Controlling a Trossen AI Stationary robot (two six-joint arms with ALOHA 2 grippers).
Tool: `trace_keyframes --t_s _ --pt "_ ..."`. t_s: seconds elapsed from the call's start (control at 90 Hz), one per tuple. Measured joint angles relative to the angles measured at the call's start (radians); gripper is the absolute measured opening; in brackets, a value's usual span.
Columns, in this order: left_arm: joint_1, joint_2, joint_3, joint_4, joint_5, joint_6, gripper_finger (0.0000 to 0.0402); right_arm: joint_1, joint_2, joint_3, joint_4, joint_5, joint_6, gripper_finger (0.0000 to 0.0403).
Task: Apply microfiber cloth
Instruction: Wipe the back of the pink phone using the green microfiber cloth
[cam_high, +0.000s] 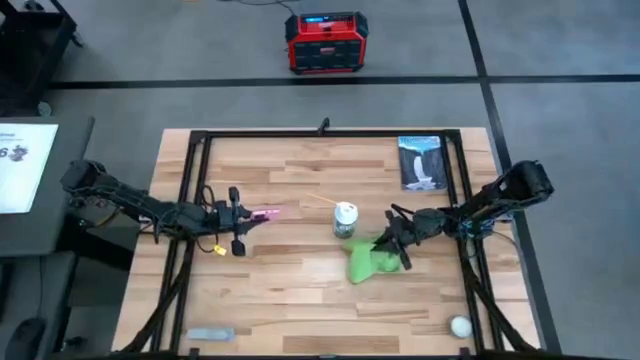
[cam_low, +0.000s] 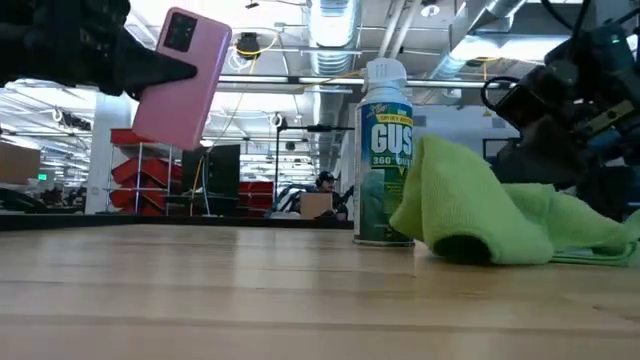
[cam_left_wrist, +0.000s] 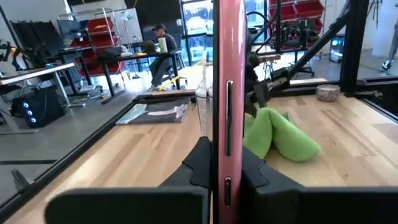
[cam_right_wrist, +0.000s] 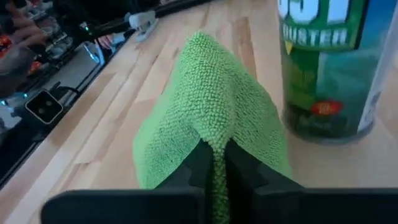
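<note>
Seen from above, you have a wooden table (cam_high: 290, 290) with both arms reaching toward its middle. Your right gripper (cam_right_wrist: 214, 163) has its two fingers pinched closed on a fold of the microfiber cloth (cam_right_wrist: 208, 112), lifting that fold into a peak; the rest of the bright green cloth lies bunched on the table, just beside a green and white spray can (cam_low: 385, 150) that stands upright near the centre. Your left gripper (cam_left_wrist: 225, 168) is closed on one long edge of a pink phone (cam_low: 180, 78) and holds it off the table, roughly on end and a little tilted, well apart from the cloth with the can between them. In the left wrist view the phone shows edge-on, with the cloth beyond it. You appear to be at the step where the cloth is gripped and about to be carried, with no wiping begun: cloth and phone are not touching. The next move probably calls for raising the cloth clear of the table, bringing it past the can without knocking it, and laying it flat against the phone's broad face while the left arm keeps the phone steady. A booklet (cam_high: 422, 162) lies at the table's far right, and a small round tin (cam_high: 459, 325) near its front right corner.
</note>
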Motion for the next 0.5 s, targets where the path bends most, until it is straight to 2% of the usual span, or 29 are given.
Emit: trace_keyframes --t_s 0.367,0.5 --pt "0.000 0.000 0.000 -0.011 0.002 -0.002 0.0000 0.041 0.000 0.154 -0.081 0.000 0.008 0.0217" --pt "0.000 0.000 0.000 -0.013 0.003 0.002 0.0000 0.040 0.000 0.201 -0.125 0.000 0.007 0.0254"
